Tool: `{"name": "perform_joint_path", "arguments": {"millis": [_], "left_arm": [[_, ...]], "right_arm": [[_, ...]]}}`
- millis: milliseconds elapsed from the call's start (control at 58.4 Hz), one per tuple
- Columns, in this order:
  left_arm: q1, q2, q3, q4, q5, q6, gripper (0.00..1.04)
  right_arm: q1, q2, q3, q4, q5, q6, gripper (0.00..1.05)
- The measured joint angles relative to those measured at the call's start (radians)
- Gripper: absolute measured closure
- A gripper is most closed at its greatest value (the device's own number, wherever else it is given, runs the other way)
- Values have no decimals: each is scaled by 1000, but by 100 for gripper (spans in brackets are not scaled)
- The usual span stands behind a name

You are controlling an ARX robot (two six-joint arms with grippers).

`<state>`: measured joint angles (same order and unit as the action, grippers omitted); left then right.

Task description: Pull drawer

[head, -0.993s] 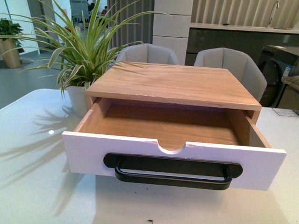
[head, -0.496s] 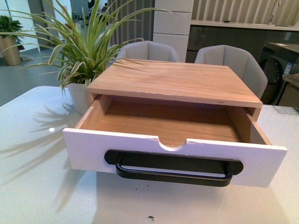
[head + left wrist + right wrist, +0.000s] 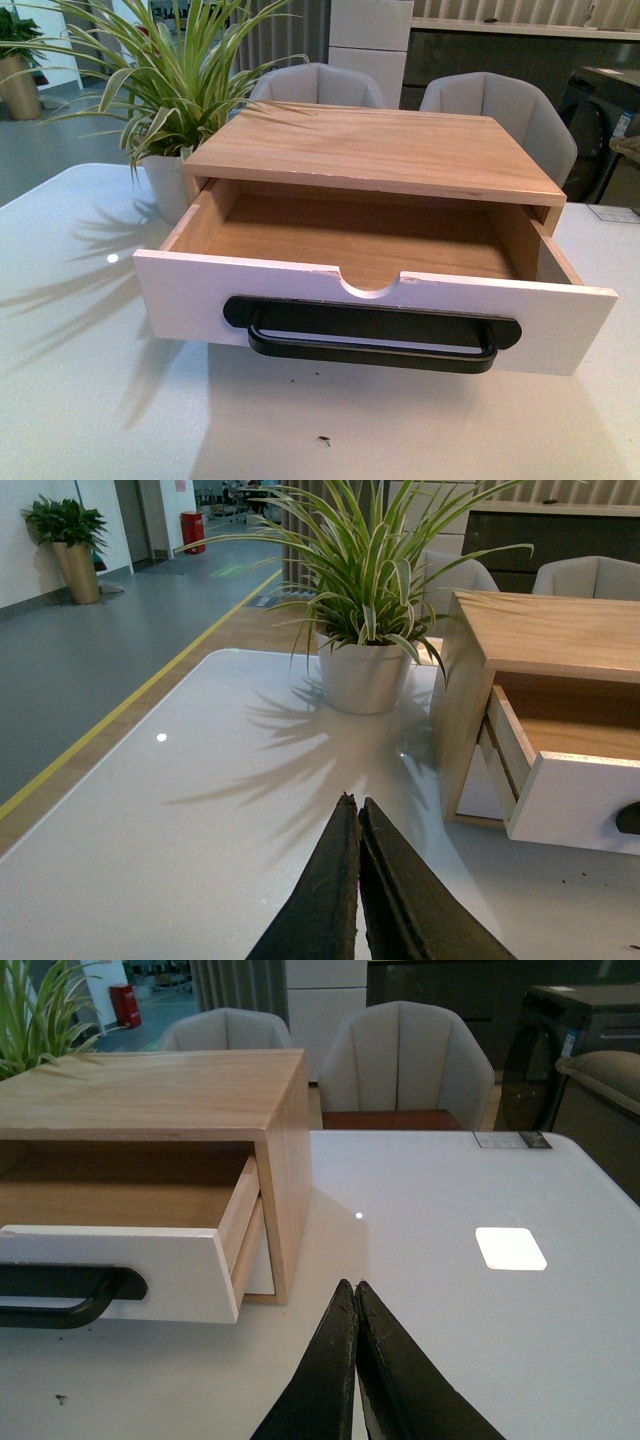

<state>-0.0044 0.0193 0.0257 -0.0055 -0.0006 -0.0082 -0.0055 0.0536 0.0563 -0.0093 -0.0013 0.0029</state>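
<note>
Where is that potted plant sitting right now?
In the front view, the potted plant stands on the white table at the back left, right beside the left rear corner of the wooden cabinet whose drawer is pulled open.

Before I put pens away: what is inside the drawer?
The drawer stands pulled open. Its visible light wood floor holds nothing. The rear part is covered by the wooden top, and the strip just behind the white front is hidden too.

Even, bright indoor light throughout; all views sharp. The plant (image 3: pixel 365 575) casts soft leaf shadows across the glossy white table (image 3: pixel 200 810). Small specular glare spots mark the tabletop.
</note>
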Motion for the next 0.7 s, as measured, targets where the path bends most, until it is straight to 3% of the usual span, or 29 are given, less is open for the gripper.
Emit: {"name": "perform_joint_path", "arguments": {"millis": [565,633,702], "left_arm": [[0,-14,-13,0,0,0,102],[0,-14,-13,0,0,0,92],[0,-14,-13,0,0,0,77]], "right_arm": [[2,-47,-27,8,2,0,103],[2,-47,-27,8,2,0,96],[2,-47,-27,8,2,0,82]]}}
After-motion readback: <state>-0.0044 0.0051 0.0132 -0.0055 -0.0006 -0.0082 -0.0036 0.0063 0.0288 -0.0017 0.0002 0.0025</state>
